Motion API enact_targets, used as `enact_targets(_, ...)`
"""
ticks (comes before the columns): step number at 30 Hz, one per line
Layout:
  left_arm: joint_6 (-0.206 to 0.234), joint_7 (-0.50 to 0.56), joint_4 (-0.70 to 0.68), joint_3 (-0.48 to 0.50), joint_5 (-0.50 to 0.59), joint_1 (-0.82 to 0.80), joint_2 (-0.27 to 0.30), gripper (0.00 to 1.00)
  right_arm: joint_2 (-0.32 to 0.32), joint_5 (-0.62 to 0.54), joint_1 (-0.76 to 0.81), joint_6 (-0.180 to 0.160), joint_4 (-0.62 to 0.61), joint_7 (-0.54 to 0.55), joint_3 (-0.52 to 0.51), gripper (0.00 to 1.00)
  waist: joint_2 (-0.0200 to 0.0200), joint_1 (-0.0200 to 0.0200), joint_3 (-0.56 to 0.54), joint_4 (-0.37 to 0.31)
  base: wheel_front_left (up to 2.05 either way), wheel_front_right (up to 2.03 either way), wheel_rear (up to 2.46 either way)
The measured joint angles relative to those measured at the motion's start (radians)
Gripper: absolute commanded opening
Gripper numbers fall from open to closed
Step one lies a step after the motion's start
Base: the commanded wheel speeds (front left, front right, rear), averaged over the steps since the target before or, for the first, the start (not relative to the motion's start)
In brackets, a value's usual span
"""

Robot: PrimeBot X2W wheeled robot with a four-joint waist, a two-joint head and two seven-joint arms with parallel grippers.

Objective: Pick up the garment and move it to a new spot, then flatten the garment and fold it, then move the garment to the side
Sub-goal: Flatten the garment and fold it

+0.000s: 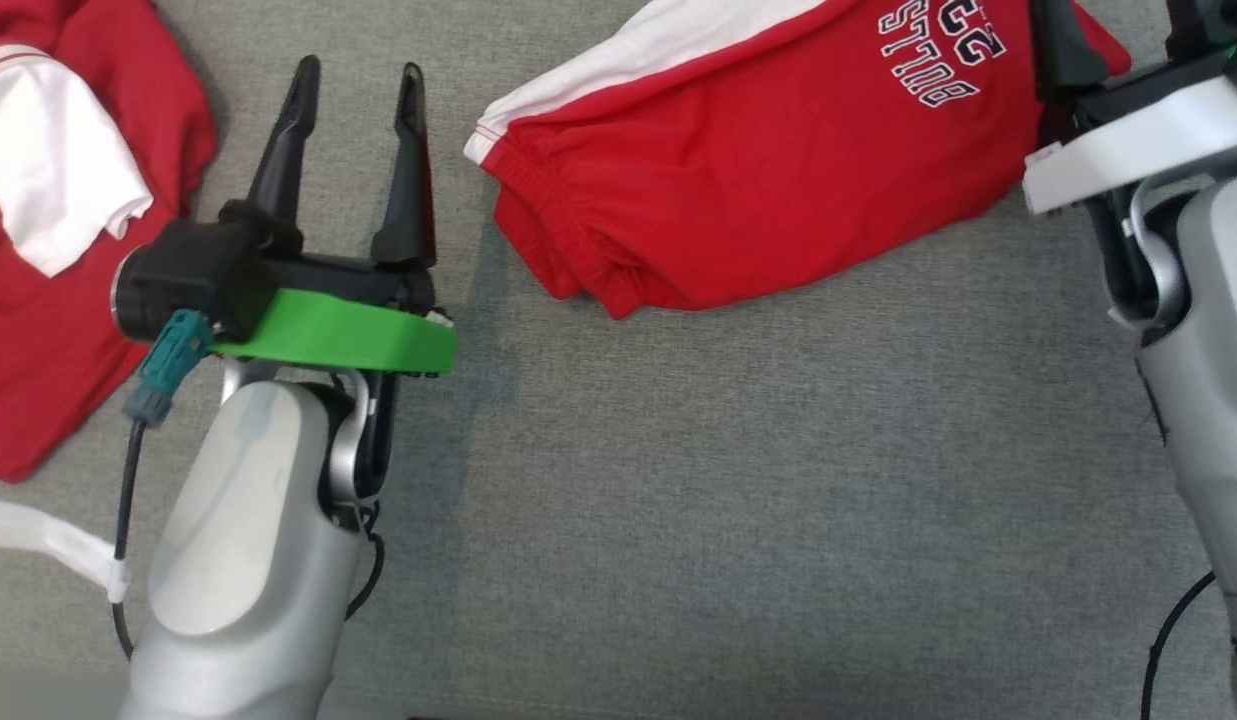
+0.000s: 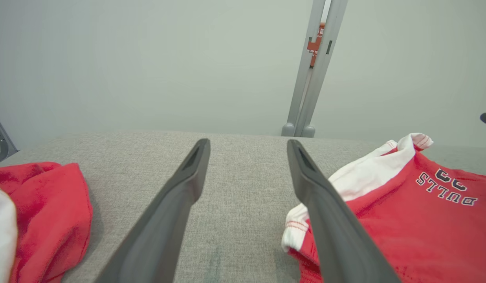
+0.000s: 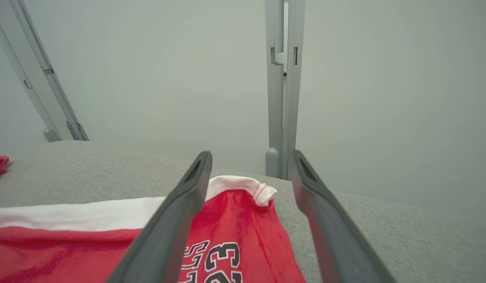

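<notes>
grey woven fabric surface point(image 1: 738, 480) spreads across the whole head view and ends at a plain pale wall point(image 2: 148, 67) in both wrist views. the red jersey-cloth garment with a white band along its far edge point(image 1: 778, 170) lies bunched and doubled over on the upper right part of this surface, its elastic waist end turned toward the middle. a second red and white garment point(image 1: 48, 300) lies crumpled at the far left edge, well apart from the first, with bare grey between them.

the left gripper point(image 1: 358, 70) hangs over that bare strip with its two long dark fingers spread wide and nothing between them. it is near the white-trimmed corner of the red jersey-cloth garment but apart from it. the right gripper point(image 3: 251, 155) is at the garment's right end, fingers also spread wide and released. in the right wrist view one finger lies over the red cloth and the other over bare grey, and i cannot tell whether either touches.

an upright grey metal post point(image 3: 282, 78) stands at the back edge of the surface, and a slanted one point(image 3: 38, 74) stands further along. a bright green band point(image 1: 348, 335) wraps the left wrist, with a teal connector point(image 1: 168, 365) just beside it. dark lettering outlined in white point(image 1: 938, 60) reads "bulls" over a number on the garment.
</notes>
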Motion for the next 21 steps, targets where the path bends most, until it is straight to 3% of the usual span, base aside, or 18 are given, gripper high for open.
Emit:
enact_targets(10,0.013,0.0,-0.083,0.16,0.085,0.131,0.04,1.0,0.11,-0.067,0.275,0.0,-0.229,0.0,-0.097,1.0,0.0,0.0,-0.063,-0.117,0.0,0.0,0.0)
enact_targets(21,0.013,0.0,-0.108,0.2,0.122,0.29,0.052,1.0,0.164,-0.079,0.514,0.0,-0.314,0.0,-0.124,1.0,0.0,0.0,-0.159,-0.22,0.0,0.0,0.0)
